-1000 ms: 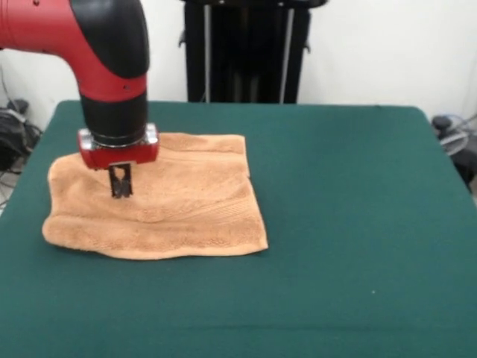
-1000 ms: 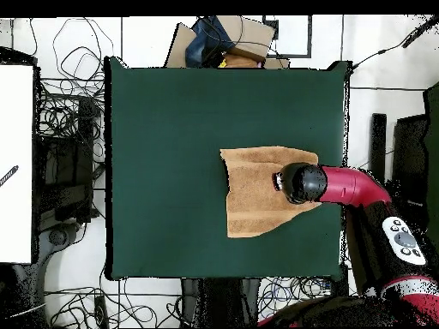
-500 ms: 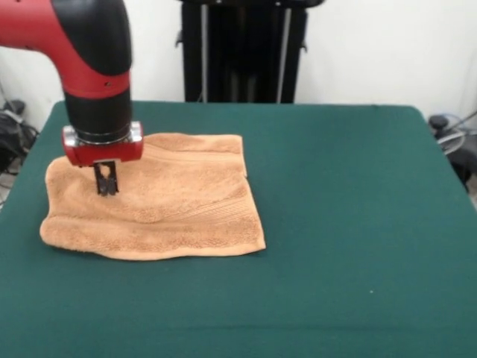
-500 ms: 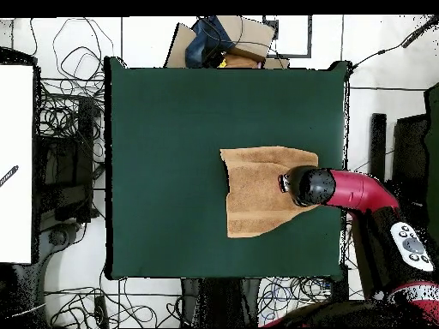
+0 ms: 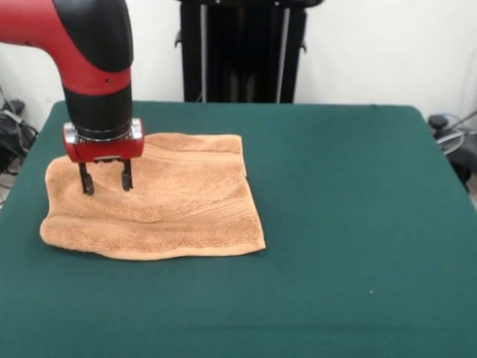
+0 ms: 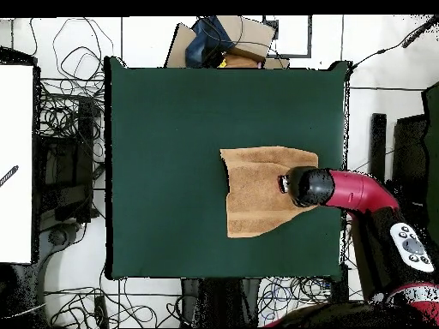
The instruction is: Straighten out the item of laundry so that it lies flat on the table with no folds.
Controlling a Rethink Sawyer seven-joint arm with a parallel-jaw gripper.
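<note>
The orange-tan towel (image 5: 160, 198) (image 6: 257, 190) lies on the green table (image 5: 350, 224) (image 6: 167, 154), at the left in the front view. It looks doubled over, with a thick rolled edge along its near side and a rumpled left part. My gripper (image 5: 105, 183) stands open over the towel's left half, its two dark fingers (image 5: 86, 182) spread apart just above or touching the cloth, with nothing between them. In the overhead view the arm's red and black wrist (image 6: 310, 187) covers the gripper and the towel's right part.
A black stand (image 5: 242, 48) rises behind the table's far edge. Cables and boxes (image 6: 227, 38) lie on the floor around the table. The towel sits close to the table's left edge (image 5: 22, 179) in the front view.
The gripper moved left across the towel, then opened its fingers from shut. The towel stayed in place and now rests still.
</note>
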